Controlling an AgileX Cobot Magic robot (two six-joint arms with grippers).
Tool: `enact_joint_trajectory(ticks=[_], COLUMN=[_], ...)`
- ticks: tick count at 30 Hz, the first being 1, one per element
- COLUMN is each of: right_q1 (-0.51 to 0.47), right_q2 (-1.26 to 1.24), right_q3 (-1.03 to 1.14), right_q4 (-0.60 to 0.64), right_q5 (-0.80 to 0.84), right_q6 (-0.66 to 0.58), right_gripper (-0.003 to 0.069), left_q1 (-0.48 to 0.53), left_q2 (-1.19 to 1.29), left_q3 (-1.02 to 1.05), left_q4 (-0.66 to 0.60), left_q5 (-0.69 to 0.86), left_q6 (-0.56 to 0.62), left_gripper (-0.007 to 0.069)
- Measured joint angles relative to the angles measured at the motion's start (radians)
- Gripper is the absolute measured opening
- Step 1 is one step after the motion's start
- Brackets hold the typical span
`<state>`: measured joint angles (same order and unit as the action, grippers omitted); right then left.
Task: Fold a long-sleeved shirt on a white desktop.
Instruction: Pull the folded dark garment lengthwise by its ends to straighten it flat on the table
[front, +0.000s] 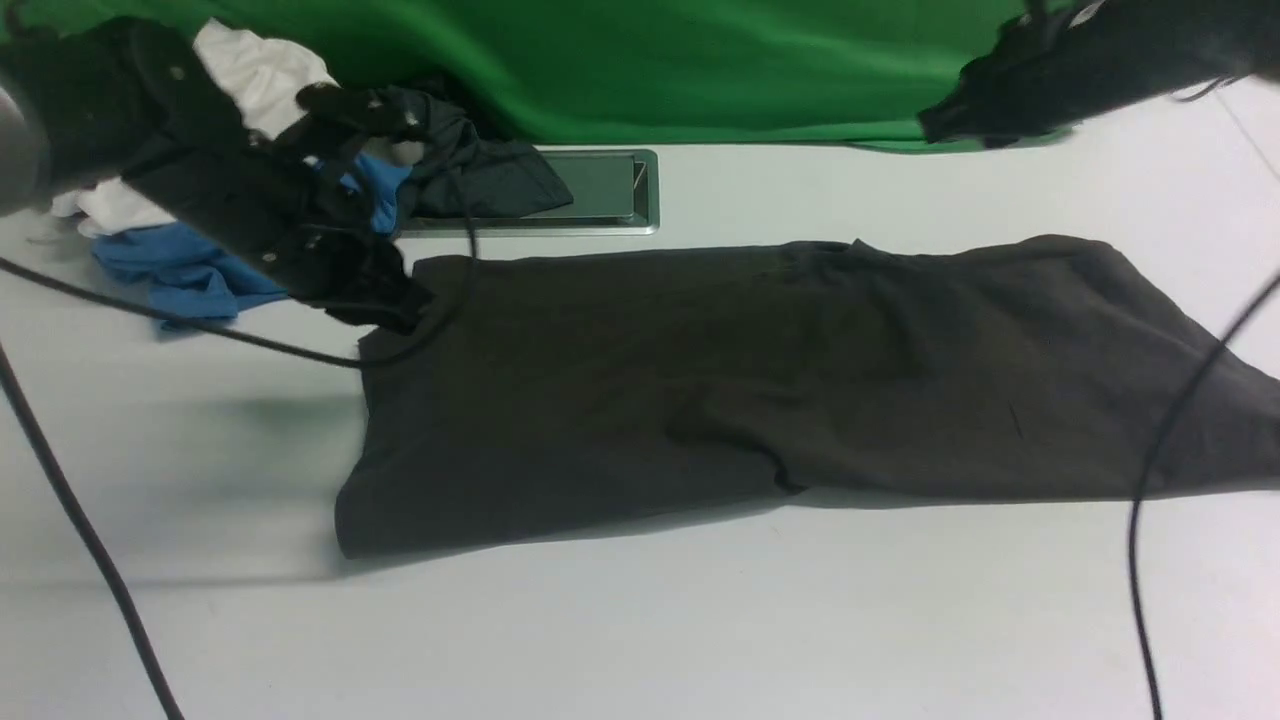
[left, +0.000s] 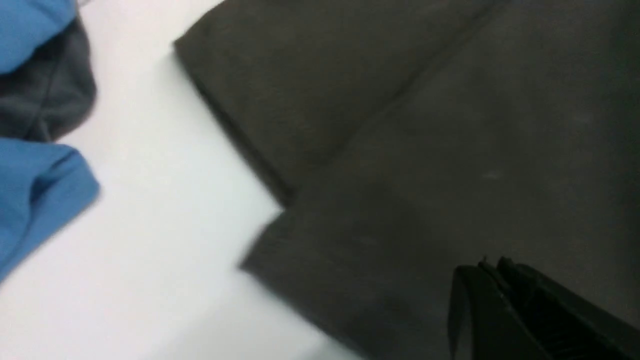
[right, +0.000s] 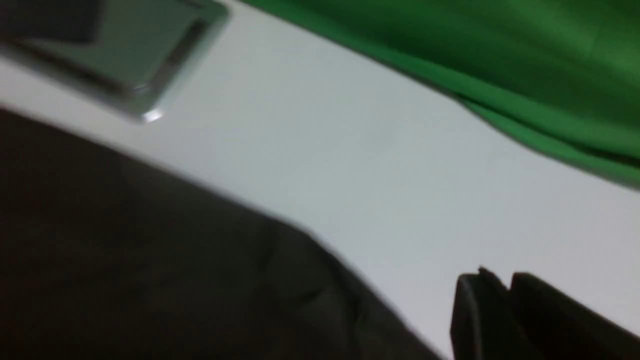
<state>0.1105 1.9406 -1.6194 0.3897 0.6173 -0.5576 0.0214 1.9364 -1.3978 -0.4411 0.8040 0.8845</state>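
The long-sleeved shirt (front: 750, 380) lies flat across the white desktop (front: 640, 620) as a long black-brown band, its print hidden. My left gripper (front: 395, 305) hovers at the shirt's far left corner. In the left wrist view the left gripper (left: 492, 262) is over the shirt (left: 450, 125), jaws together with nothing between them. My right gripper (front: 935, 125) is raised at the far right, blurred, off the shirt. In the right wrist view the right gripper (right: 500, 277) is shut and empty over bare desktop (right: 375, 165), beside the shirt's edge (right: 125, 250).
A pile of blue (front: 180, 265), white (front: 260, 70) and dark grey (front: 490, 180) garments sits at the far left. The metal-framed hatch (front: 610, 190) lies behind the shirt. Green cloth (front: 650, 60) lines the back. Black cables (front: 1150, 480) hang on both sides.
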Motion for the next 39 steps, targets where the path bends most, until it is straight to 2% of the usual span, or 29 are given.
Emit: enact_joint_trajectory(ticks=[4,7,8,10,16,22,26,29,30,31,32,33,34,39], right_q1=[0.02,0.054,0.056,0.08,0.103,0.111,0.111,0.111,0.111,0.111,0.111,0.111,0.111,0.111], right_q2=[-0.079,-0.115,-0.115,-0.116,-0.116,-0.116,-0.116,-0.117,-0.117,-0.117,-0.117,-0.117,-0.117,-0.117], right_q3=[0.091,0.175,0.179,0.218,0.259,0.267,0.267,0.267,0.267,0.267,0.267,0.267,0.267,0.267], right_q4=[0.001,0.001,0.001,0.002,0.002,0.002,0.002,0.002,0.002,0.002,0.002,0.002,0.002,0.002], right_q5=[0.007,-0.001,0.0,-0.03,-0.076,-0.103,-0.102,-0.102,-0.102,-0.102,-0.102,-0.102,-0.102,-0.102], right_q6=[-0.035,-0.082,-0.085,-0.098,-0.102,-0.102,-0.102,-0.102,-0.103,-0.104,-0.109,-0.113,-0.117,-0.123], right_gripper=[0.0099,0.0099,0.0099,0.0099,0.0101,0.0104,0.0104,0.0104,0.0104,0.0104,0.0104,0.0104,0.0105,0.0106], left_q1=[0.041,0.051,0.051,0.049,0.049,0.034,0.029,0.029,0.028,0.027,0.027,0.027,0.027,0.027], left_q2=[0.065,0.099,0.099,0.096,0.08,0.13,0.14,0.14,0.14,0.14,0.139,0.135,0.128,0.06], left_q3=[-0.005,-0.005,-0.005,-0.007,-0.01,-0.01,-0.013,-0.014,-0.014,-0.015,-0.015,-0.015,-0.015,-0.013], left_q4=[-0.006,0.015,0.017,0.036,0.077,0.063,0.058,0.067,0.069,0.071,0.075,0.077,0.088,0.103], left_q5=[-0.023,-0.095,-0.103,-0.143,-0.171,-0.203,-0.203,-0.185,-0.182,-0.174,-0.162,-0.159,-0.159,-0.184], left_q6=[0.091,0.135,0.138,0.163,0.167,0.31,0.324,0.29,0.29,0.287,0.286,0.28,0.267,0.21], left_gripper=[0.0208,0.0365,0.0373,0.046,0.0491,0.0445,0.0402,0.027,0.0259,0.0197,0.0099,0.0063,0.0041,0.0036])
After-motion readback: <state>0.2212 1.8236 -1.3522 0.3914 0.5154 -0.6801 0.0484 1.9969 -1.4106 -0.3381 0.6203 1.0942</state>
